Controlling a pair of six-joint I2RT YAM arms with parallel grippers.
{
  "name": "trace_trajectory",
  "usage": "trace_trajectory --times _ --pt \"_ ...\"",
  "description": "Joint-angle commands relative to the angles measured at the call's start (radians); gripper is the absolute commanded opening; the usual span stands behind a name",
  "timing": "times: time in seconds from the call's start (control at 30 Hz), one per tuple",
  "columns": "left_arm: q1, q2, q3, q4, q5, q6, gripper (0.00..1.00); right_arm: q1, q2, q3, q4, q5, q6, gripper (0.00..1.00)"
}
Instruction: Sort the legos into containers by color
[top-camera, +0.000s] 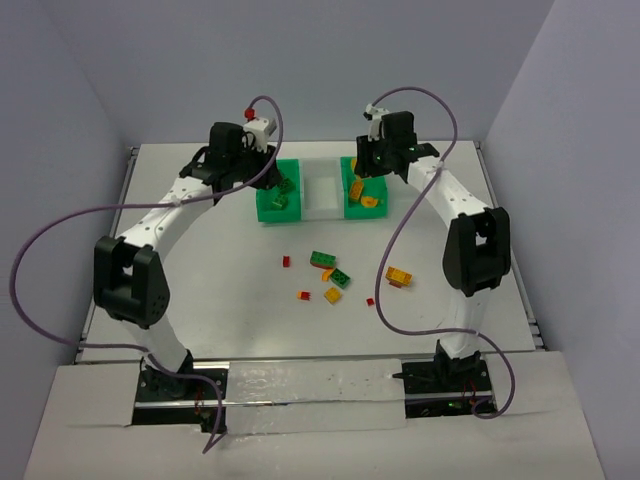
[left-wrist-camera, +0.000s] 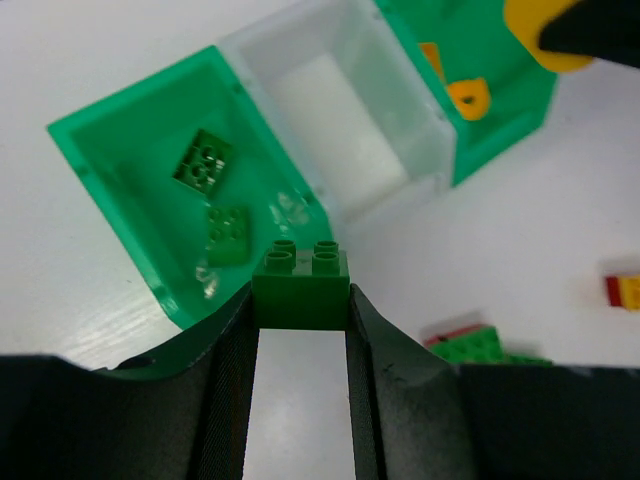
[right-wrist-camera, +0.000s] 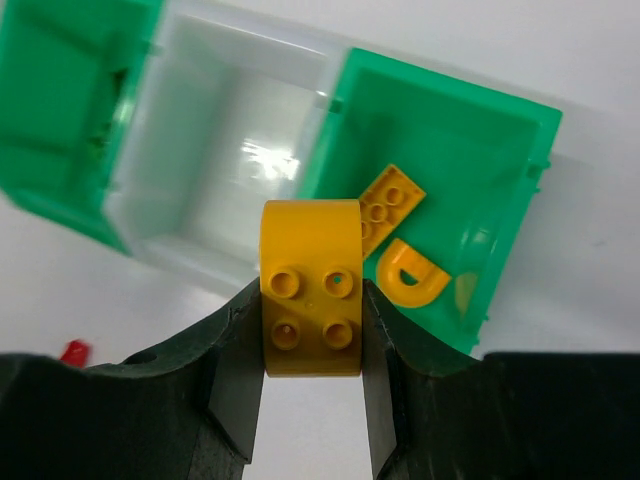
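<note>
Left gripper is clamping a green brick, one finger pressing each side, studs facing the wrist camera. The brick is hanging at the near rim of the left green bin, close to the wall that bin is sharing with the white bin. Height above the rim cannot be told. Two settled green bricks are lying on that bin's floor, slightly apart.

Right gripper is gripping an orange brick, jaws partly closed around it. The brick's far end is rounded and four studs are showing. It is hovering at the near wall of the right green bin, beside the divider to the white bin. Inside that bin an orange plate and an orange half-disc are lying just beside each other.

From the top view, both arms are reaching to the far side of the table, one gripper at each outer bin. Loose pieces are sitting mid-table, well apart from the bins: two loose green bricks near each other, a small orange piece just beside them, an orange-yellow brick off to the right, and three red bits scattered around them.
</note>
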Motion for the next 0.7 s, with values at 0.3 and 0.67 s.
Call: trace_trajectory --times 0.3,0.67 --pt "0.006 0.276 0.184 0.01 -0.236 0.022 0.02 0.034 0.146 0.084 0.047 0.273 -0.076 0.16" --pt "0.006 0.315 0.281 -0.028 -0.231 0.032 0.52 0.042 0.131 0.117 0.009 0.252 -0.087 0.8"
